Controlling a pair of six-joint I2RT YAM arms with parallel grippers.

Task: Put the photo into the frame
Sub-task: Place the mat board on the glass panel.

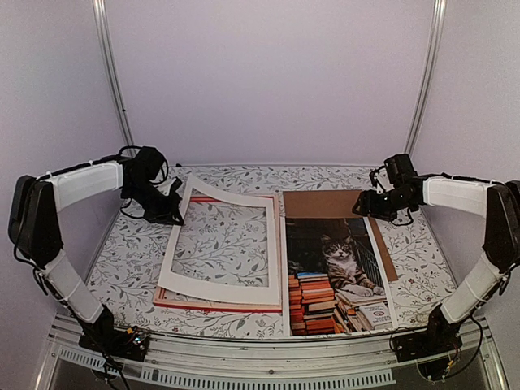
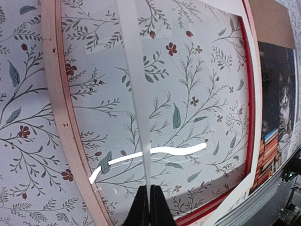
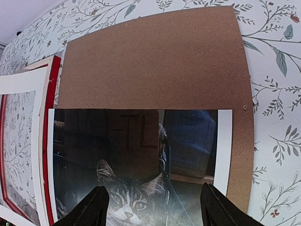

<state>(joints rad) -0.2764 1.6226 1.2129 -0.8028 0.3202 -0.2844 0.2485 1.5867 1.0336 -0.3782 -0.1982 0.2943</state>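
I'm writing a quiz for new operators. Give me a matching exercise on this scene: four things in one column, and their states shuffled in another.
Things:
1. photo
2. frame
3. white mat
4. right tool

States:
A. pinched in the shut left tool
B. open, above the photo
C. lying beneath the mat
D. lying on the brown backing board

Pairs: 1-D, 2-C, 3-A, 4-B

Left gripper (image 2: 150,208) pinching white mat (image 2: 135,70) edge; frame (image 2: 70,122) beneath; photo (image 2: 282,103) right.
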